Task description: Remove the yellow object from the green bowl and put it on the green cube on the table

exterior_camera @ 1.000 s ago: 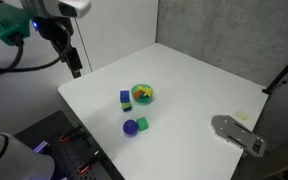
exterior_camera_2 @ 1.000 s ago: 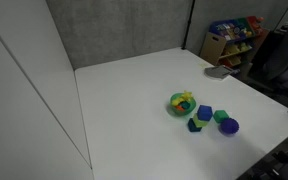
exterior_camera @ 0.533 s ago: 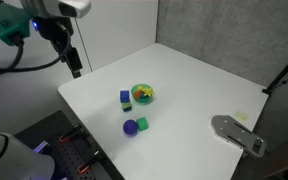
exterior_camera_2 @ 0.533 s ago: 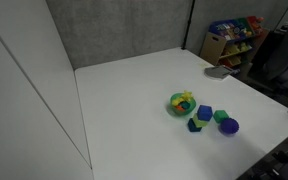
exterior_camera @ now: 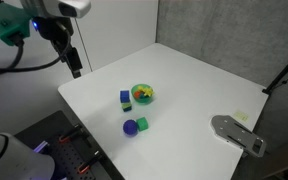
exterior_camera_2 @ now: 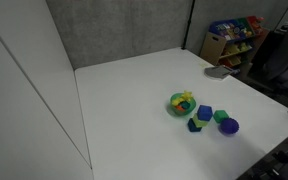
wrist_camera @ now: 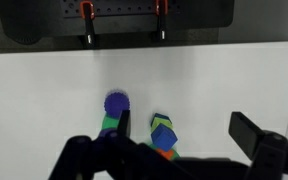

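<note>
The green bowl (exterior_camera: 142,94) (exterior_camera_2: 180,105) sits near the middle of the white table (exterior_camera: 194,85) (exterior_camera_2: 134,110). The yellow object (exterior_camera: 139,91) (exterior_camera_2: 184,98) lies inside it beside an orange piece. The green cube (exterior_camera: 142,123) (exterior_camera_2: 221,117) rests on the table touching a round purple object (exterior_camera: 131,127) (exterior_camera_2: 229,126). In the wrist view the cube (wrist_camera: 108,126) is partly hidden behind a finger. My gripper (exterior_camera: 75,69) (wrist_camera: 184,125) is open and empty. It hangs above the table, well to my side of the bowl. It is out of one exterior view.
A blue block (exterior_camera: 125,97) (exterior_camera_2: 205,113) (wrist_camera: 162,133) stands beside the bowl, on top of a lime green and a dark block. A grey metal object (exterior_camera: 239,133) (exterior_camera_2: 216,71) lies at a table edge. A shelf of colourful items (exterior_camera_2: 234,40) stands beyond the table.
</note>
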### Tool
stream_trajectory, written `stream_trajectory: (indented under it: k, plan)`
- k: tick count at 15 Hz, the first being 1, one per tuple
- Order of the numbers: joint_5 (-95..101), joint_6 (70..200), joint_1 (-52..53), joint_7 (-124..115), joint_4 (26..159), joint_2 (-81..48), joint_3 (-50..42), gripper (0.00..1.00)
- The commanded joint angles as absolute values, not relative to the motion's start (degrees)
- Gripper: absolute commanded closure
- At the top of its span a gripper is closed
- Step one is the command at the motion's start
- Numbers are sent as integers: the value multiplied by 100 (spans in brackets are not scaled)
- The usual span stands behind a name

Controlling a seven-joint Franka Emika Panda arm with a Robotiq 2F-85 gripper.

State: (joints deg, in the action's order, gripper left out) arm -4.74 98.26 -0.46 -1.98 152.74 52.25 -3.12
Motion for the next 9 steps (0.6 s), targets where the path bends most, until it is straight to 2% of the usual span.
stream_trajectory:
  k: [1, 3, 9]
  plan:
    - [-512, 9811, -114, -154, 15263, 5218, -263, 0]
    - [-512, 9811, -114, -154, 15263, 5218, -263, 0]
    - [-561, 10586, -65, -223, 14878, 4036, -198, 0]
